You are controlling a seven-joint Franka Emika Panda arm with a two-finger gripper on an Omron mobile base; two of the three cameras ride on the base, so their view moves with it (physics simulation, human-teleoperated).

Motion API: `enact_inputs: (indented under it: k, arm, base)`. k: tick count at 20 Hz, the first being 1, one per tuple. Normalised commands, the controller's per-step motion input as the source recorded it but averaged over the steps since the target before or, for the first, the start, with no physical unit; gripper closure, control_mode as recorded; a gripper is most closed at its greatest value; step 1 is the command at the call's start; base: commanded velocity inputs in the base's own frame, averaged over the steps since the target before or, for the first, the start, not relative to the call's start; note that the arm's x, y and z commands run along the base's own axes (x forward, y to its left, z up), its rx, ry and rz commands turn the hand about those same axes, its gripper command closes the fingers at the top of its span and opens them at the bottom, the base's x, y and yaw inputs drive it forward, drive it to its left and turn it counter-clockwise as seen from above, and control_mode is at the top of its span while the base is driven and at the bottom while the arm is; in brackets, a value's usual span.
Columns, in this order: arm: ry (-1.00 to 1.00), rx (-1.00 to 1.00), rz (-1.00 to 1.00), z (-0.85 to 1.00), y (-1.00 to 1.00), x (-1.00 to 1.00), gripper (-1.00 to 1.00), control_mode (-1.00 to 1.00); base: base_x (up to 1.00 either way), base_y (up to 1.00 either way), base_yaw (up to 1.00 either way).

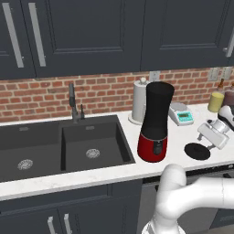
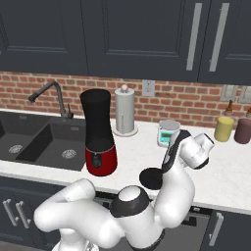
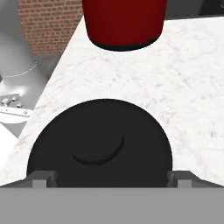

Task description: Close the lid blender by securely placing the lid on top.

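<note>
Black lid (image 3: 99,144) flat on white marble counter (image 3: 188,78), gripper (image 3: 109,178) just above it, fingers spread wide either side, red-based blender (image 1: 154,122) near.

From my left base camera I see the blender (image 1: 155,121) standing upright on the surface (image 1: 114,171), just right of the sink (image 1: 59,146). The lid (image 1: 197,151) lies flat on the surface to the blender's right, nearer the front edge, apart from it. The hand (image 1: 211,135) sits right beside the lid, on its right. Behind the blender stands the paper towel roll (image 1: 139,101), against the brick wall (image 1: 45,96), and the scale (image 1: 181,114) rests right of the roll, behind the lid. The faucet (image 1: 73,103) rises behind the sink. Two jars (image 1: 222,99) stand at the far right, by the wall. Through my hand camera, the lid (image 3: 99,144) lies directly before the fingertips (image 3: 41,178), with the blender's base (image 3: 124,22) beyond it.
</note>
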Motion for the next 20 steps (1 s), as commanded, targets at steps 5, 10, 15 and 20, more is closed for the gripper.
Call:
enact_inputs:
  k: [5,10,15,20]
  arm:
    - [0.07,0.00,0.00,-0.05,0.05,0.00,-1.00,-1.00]
    - [0.02,0.00,0.00,-0.05,0.21,0.00,-1.00,-1.00]
    - [0.00,0.00,0.00,0.00,0.21,0.00,-1.00,-1.00]
    - [0.00,0.00,0.00,-0.02,0.06,-0.01,-1.00,-1.00]
  base:
    - [0.00,0.00,0.00]
    - [0.00,0.00,0.00]
    - [0.00,0.00,0.00]
    - [0.00,0.00,0.00]
